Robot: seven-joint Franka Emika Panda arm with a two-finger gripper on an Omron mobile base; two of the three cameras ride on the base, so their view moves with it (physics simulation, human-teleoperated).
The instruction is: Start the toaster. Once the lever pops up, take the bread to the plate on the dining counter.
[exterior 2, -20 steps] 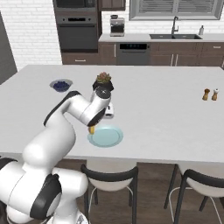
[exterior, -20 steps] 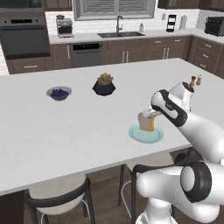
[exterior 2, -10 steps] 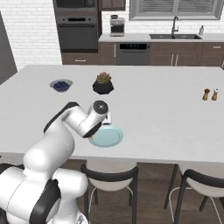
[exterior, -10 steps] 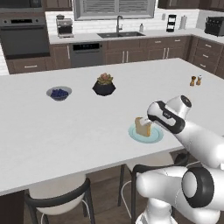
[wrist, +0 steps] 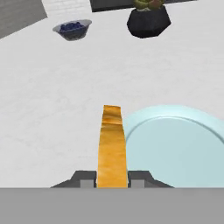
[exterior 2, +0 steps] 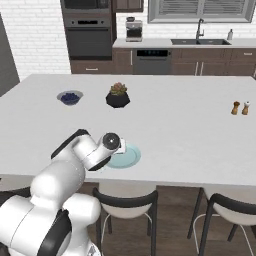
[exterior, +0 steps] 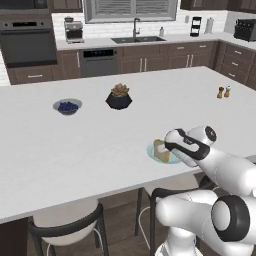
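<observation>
Arm reaching low over the dining counter (exterior: 100,150), gripper (wrist: 112,181) pinching the bread (wrist: 112,146) edge-on, hovering by the plate's (wrist: 175,148) rim

The arm (exterior: 225,167) was glossy white, built of fat rounded links with dark grey round caps at the joints and a black band near the wrist, ending in two small dark grey fingers (wrist: 87,179) with squared tips.
</observation>
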